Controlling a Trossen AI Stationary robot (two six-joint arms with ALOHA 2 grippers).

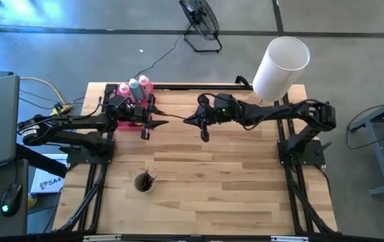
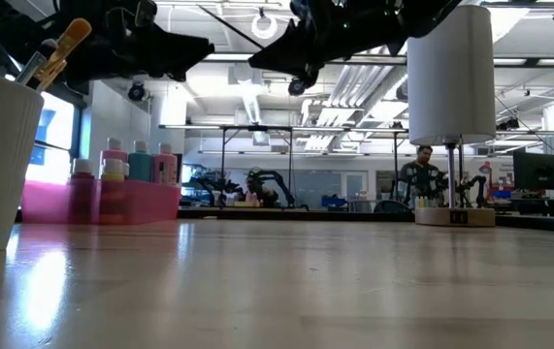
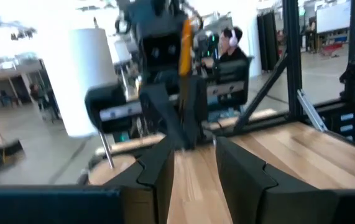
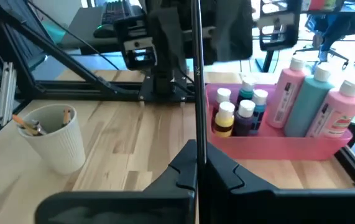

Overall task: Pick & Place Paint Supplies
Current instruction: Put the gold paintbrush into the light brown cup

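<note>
Right gripper (image 1: 193, 119) up in the air at table centre, clenched on thin dark-handled brush (image 4: 198, 74), brush upright between the fingers in the wrist view. Left gripper (image 1: 152, 123) facing it, near, jaws partly apart; cannot tell if touching the brush. Three squeeze bottles (image 4: 314, 102), two pink and one teal, plus tiny paint pots (image 4: 238, 112) standing in pink tray (image 4: 276, 146) at the back left. White ribbed cup (image 4: 56, 138) with brushes near front edge. White lampshade (image 1: 280, 67) back right.

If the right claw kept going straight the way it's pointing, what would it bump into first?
Most likely the left gripper, facing it just ahead. The right gripper holds a thin brush whose tip would probably arrive first; depth is unclear.
</note>
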